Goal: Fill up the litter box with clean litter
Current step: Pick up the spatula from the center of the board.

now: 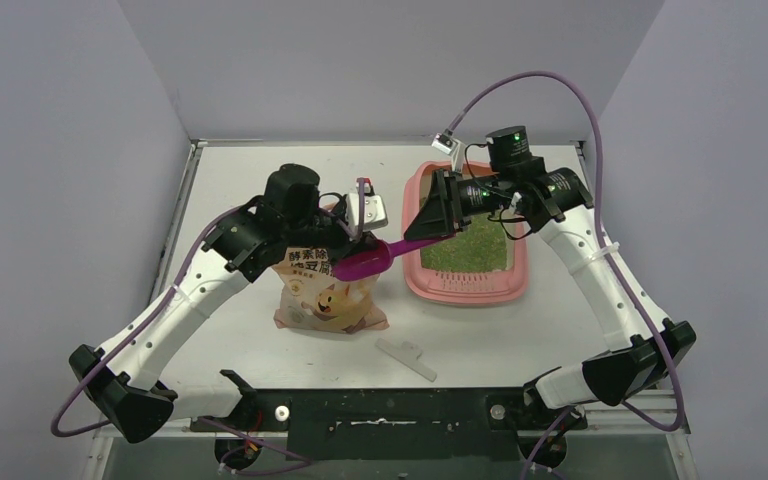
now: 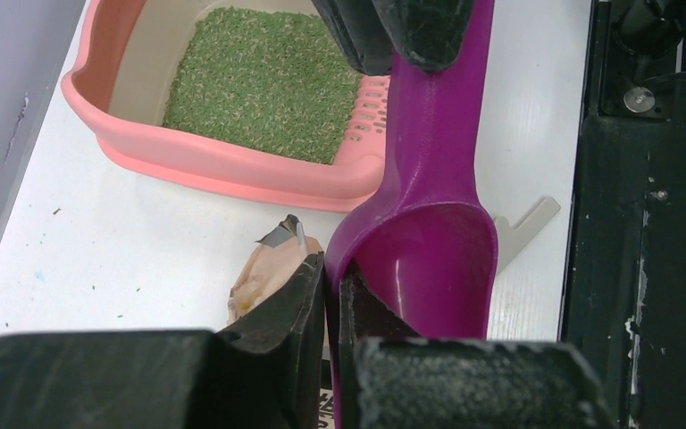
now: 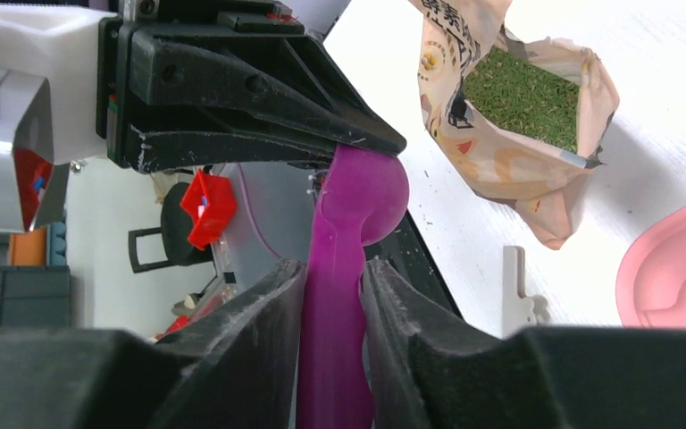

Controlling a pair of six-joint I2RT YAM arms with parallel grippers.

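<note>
so the litter box point(image 1: 460, 292) is sitting on the right of the bench point(image 1: 260, 170), litter point(image 1: 470, 245) covering its whole floor. The left gripper point(image 2: 330, 277) jaws are pinching the empty scoop point(image 2: 429, 259) by the bowl, and the right gripper point(image 3: 332, 268) jaws are opening around its handle.

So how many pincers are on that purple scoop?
2: the left pincer pinches the scoop by its bowl rim; the right pincer straddles the handle, grip unclear.

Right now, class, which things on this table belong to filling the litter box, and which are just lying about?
Belong to the job: litter box, litter, scoop, bag.
Lying about: white plastic piece near the front edge.
</note>
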